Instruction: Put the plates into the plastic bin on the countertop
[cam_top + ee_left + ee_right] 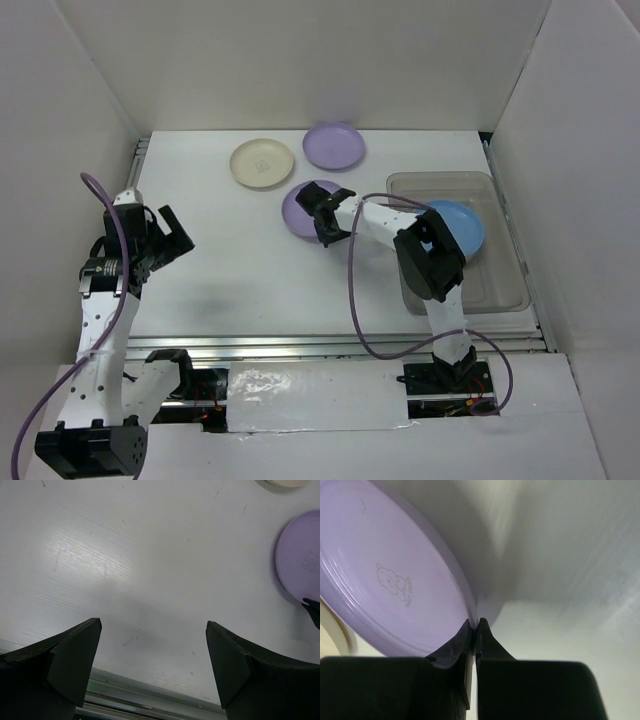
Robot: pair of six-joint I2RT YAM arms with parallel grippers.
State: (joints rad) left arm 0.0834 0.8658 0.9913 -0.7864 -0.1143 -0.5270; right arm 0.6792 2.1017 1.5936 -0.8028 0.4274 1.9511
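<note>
Top view: your left arm is folded up at the counter's [250,280] left side, forearm raised, with the left claw [172,232] spread wide, holding nothing and well apart from every plate. Your right arm rises from its base, bends at the elbow over the plastic bin [512,292], then stretches forward-left. The right claw [322,215] sits on the right edge of the near lilac plate [297,210] at mid-counter. The blue plate [458,228] lies inside the bin. The cream plate [262,163] and far lilac plate [334,146] lie on the counter near the back wall.

Left wrist: the left claw [155,650] has both fingers far apart over bare counter [150,555]. The near lilac plate [300,560] is at the right edge and a sliver of the cream plate [287,482] at the top.

Right wrist: the right claw [474,627] is pinched together on the rim of the near lilac plate [385,580], which has a small bear mark on its face. The counter [560,645] is behind.
</note>
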